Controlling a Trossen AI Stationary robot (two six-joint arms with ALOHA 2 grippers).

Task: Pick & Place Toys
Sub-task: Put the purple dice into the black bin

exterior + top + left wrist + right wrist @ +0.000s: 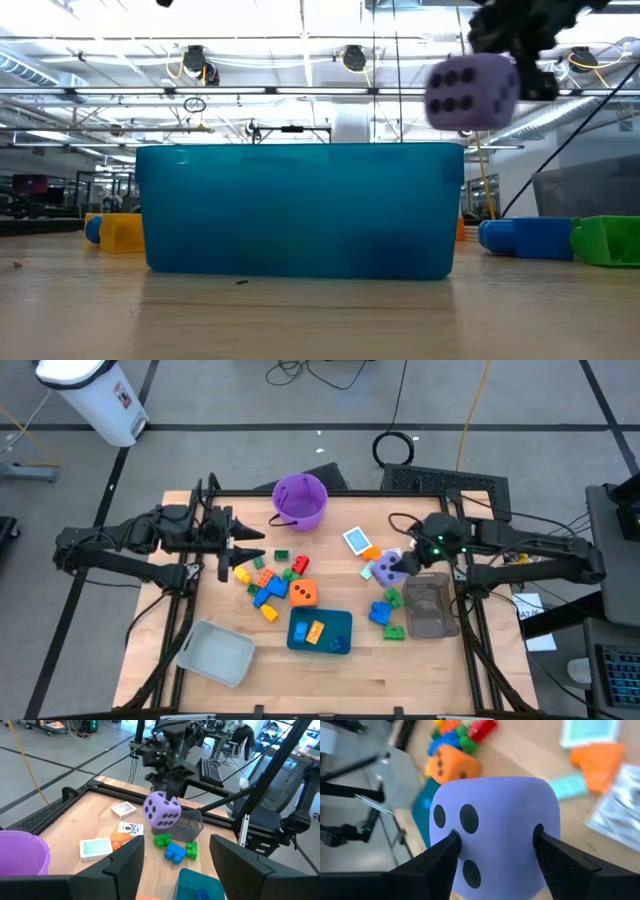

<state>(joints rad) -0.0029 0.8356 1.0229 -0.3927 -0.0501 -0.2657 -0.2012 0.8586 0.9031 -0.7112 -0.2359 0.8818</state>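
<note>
The purple die hangs in the air above the table's right side, near the clear tray. It looks light and squashy — best squeezed on two flat sides. The right gripper pinches it so. The left gripper waits, fingers apart, empty.

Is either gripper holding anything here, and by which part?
The right gripper holds the purple die lifted off the table, fingers pressed on two opposite faces. The left gripper holds nothing.
</note>
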